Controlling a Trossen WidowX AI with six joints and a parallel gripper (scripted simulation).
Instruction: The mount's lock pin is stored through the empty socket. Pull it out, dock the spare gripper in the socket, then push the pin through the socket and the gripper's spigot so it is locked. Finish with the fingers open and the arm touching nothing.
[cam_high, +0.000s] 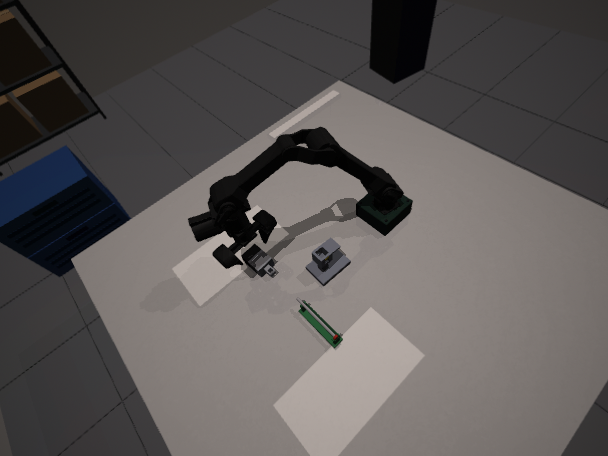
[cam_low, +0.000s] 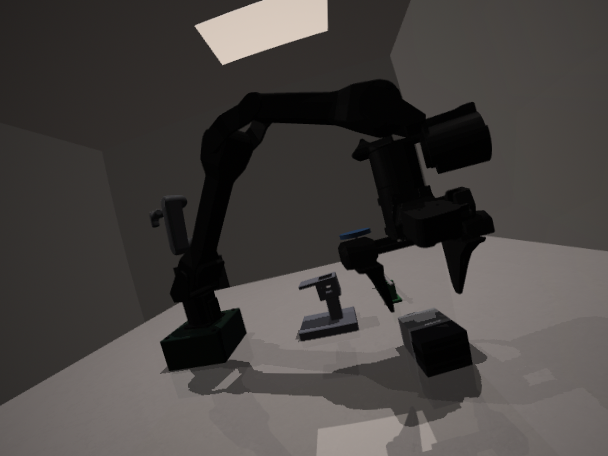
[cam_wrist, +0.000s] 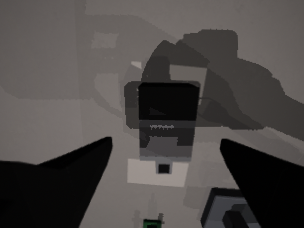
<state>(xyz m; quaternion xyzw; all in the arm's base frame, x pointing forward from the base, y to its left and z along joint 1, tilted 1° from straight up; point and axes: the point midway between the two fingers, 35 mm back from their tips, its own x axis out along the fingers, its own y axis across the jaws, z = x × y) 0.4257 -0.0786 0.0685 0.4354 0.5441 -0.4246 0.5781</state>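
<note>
My gripper (cam_high: 253, 253) (cam_low: 426, 301) (cam_wrist: 166, 143) is open and empty, fingers pointing down above the spare gripper, which lies between and below the fingertips. The spare gripper (cam_high: 257, 258) (cam_low: 442, 347) (cam_wrist: 167, 102) is a black and grey block on the table; its grey spigot end with a square hole (cam_wrist: 164, 168) points toward the bottom of the wrist view. The grey mount (cam_high: 327, 274) (cam_low: 330, 325) (cam_wrist: 215, 207) stands upright, with no pin or spare gripper visible in its socket (cam_high: 320, 253) (cam_low: 328, 288). The lock pin, with a red end (cam_high: 336, 337), lies on the green rack (cam_high: 311, 320) (cam_low: 396, 300) (cam_wrist: 152, 223).
The arm's green base (cam_high: 384, 218) (cam_low: 195, 347) stands beyond the mount in the top view. A blue cabinet (cam_high: 55, 210) and shelving stand off the table's left side. A blue disc (cam_low: 355, 233) shows behind the arm. Bright light patches and arm shadows lie on the table (cam_high: 475, 300).
</note>
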